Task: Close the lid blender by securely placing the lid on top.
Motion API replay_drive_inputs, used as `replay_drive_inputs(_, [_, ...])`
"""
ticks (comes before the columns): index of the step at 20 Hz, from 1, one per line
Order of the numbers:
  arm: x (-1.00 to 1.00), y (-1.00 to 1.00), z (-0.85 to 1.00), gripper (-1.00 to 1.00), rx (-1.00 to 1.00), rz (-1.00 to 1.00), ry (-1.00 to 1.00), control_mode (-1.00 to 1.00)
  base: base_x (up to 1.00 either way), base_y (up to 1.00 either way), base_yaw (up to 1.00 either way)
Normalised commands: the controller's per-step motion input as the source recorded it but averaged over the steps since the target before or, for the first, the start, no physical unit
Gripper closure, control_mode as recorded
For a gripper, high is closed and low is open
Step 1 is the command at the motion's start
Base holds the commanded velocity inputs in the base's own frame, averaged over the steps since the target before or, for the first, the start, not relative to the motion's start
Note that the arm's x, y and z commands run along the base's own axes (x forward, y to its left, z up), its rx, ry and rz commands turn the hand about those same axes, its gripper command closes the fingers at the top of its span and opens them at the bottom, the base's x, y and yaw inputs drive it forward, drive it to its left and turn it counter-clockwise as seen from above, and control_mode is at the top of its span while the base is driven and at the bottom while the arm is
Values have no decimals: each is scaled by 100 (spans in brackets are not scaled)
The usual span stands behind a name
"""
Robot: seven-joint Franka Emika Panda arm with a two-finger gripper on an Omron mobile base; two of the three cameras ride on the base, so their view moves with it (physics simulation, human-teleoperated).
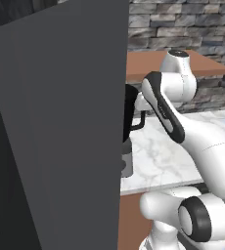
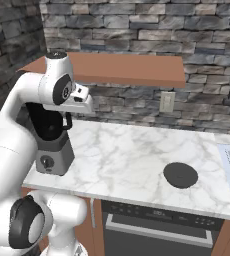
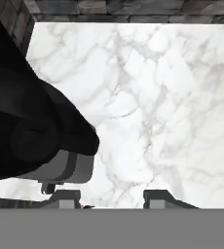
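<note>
The claw (image 3: 110, 198) hangs above the marble counter (image 3: 148, 107) with its two dark fingertips (image 3: 65, 198) spread apart and nothing between them; bare marble shows in the gap. Just to the side of the fingers in the hand view sits the blender (image 3: 31, 131), its black jar looming large and its grey base peeping out under it. In the right base view the hand (image 2: 79, 97) is held beside the top of the blender (image 2: 51, 142), close to the loop handle, though I cannot tell whether it touches. The blender stands at the left end of the counter (image 2: 132, 155), near the front edge, black tapered jar on a small grey boxy base with a knob at the front. From the left base view, the blender (image 1: 129, 122) is half hidden behind a tall dark grey panel (image 1: 56, 127). Well apart to the right, a round dark lid (image 2: 180, 175) lies flat on the marble. Farther back runs a brown shelf (image 2: 132, 70) on the stone wall (image 2: 152, 30), with a pale outlet plate (image 2: 167, 102) below it
</note>
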Motion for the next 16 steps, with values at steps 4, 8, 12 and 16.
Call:
replay_drive_inputs(4, [-51,-3,0,-100,0,-1,-8,-100,0,0,0])
replay_drive_inputs(8, [-94,-80,-13,-100,2,-23,-13,-100,0,0,0])
replay_drive_inputs(12, [-42,-100,-38,-100,8,-42,8,-100,0,0,0])
replay_drive_inputs(16, [0,-100,-55,-100,14,-46,18,-100,0,0,0])
